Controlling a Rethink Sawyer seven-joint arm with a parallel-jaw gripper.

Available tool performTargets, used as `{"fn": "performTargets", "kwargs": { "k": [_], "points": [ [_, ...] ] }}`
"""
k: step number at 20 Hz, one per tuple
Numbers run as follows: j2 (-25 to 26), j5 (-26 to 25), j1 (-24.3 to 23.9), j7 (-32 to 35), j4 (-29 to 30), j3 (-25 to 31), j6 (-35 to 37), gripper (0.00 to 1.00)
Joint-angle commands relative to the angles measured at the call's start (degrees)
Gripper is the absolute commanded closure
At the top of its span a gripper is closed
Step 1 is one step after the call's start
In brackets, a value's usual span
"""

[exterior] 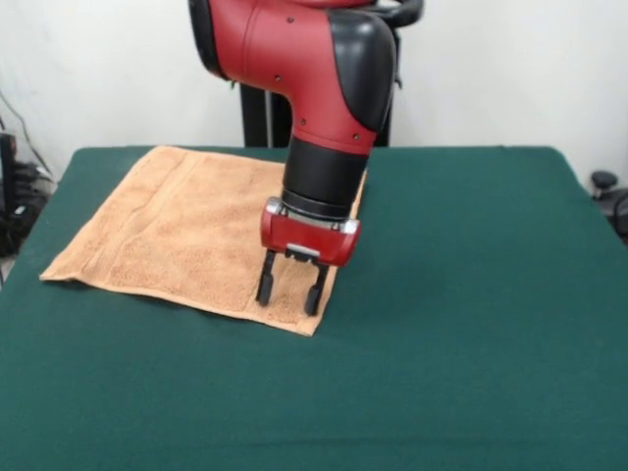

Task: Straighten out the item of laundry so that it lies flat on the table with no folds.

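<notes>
The orange-tan terry towel point(177, 231) lies spread on the left half of the dark green table point(461, 294), looking mostly flat, with a woven band running along its left side. Its near right corner sits just below my gripper. My gripper point(289, 290) hangs from the red and black arm over that near right corner. Its two black fingers point(265, 285) stand apart, open, with tips at or just above the cloth and nothing between them. The arm hides part of the towel's right edge. No white tag shows.
The robot's black pedestal point(257, 116) stands at the table's far edge behind the towel. Dark gear point(15, 191) sits off the table at the left, and a small dark object point(606, 186) off the right edge.
</notes>
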Motion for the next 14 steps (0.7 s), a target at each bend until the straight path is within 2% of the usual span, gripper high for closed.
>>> {"fn": "performTargets", "kwargs": {
  "k": [1,14],
  "points": [
    [20.8,7.1,-2.2,17.7,-15.2,8.5,-21.3,0.0],
    [23.0,10.9,-3.2,14.5,-18.4,10.7,-24.7,0.0]
  ]
}}
